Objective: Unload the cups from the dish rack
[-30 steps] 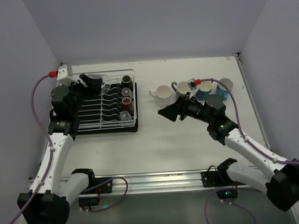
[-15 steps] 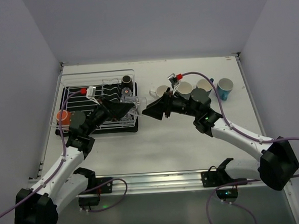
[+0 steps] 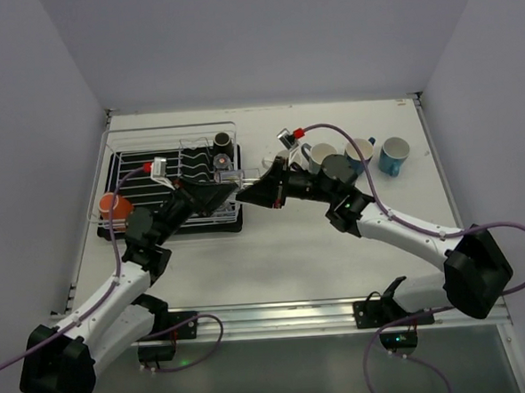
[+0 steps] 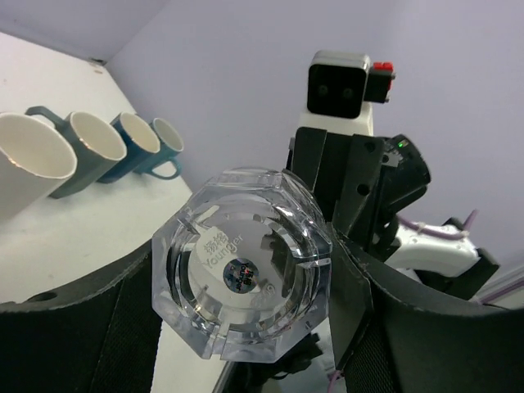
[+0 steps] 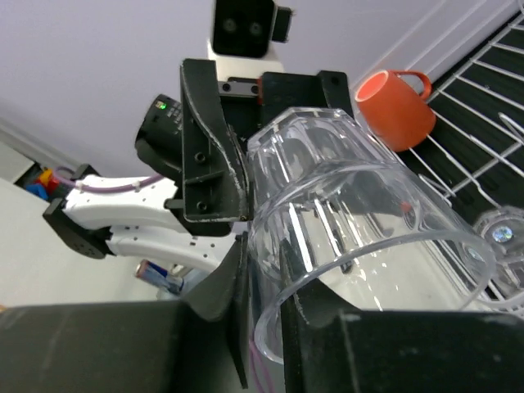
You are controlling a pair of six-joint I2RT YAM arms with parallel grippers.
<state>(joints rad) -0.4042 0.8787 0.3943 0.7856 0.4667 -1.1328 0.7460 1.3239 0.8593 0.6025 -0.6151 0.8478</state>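
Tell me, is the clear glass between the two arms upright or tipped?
Tipped on its side: the glass shows its base to the left wrist camera, its open mouth to the right one.

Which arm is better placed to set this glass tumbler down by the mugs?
Right. The right claw straddles the tumbler rim, and the mugs stand on its side; the left claw is opening at the base.

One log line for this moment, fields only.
phase: handover | left tool: opening at clear tumbler base | right tool: fingers at its rim, grip unclear | dish rack: holds orange mug, dark cups
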